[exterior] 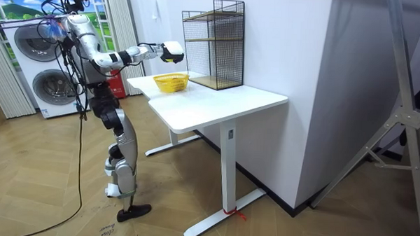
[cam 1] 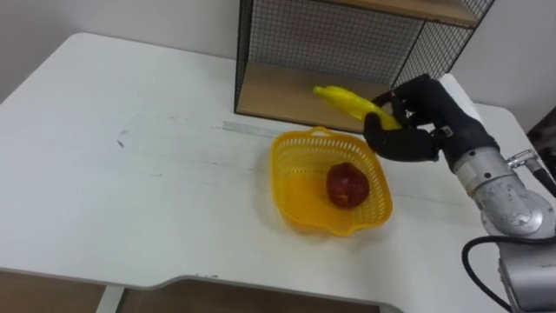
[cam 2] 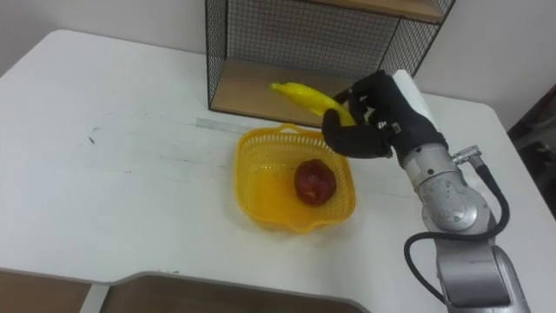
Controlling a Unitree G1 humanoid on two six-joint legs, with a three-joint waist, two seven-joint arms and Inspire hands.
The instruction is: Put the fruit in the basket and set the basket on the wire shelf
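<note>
Table point(cam 1: 130, 200): white, with a wide bare top to my left of the basket.
Basket point(cam 1: 280, 174): yellow, upright on the table, near the wire shelf's front but apart from it.
Apple point(cam 1: 347, 185): red, lying inside the basket, toward its right side.
My right hand point(cam 1: 415, 122): fingers curled round one end of the banana, by the basket's far right rim.
Banana point(cam 1: 343, 100): yellow, free end pointing left before the shelf's lowest board.
Wire shelf point(cam 1: 304, 35): black mesh, at the table's far side.
</note>
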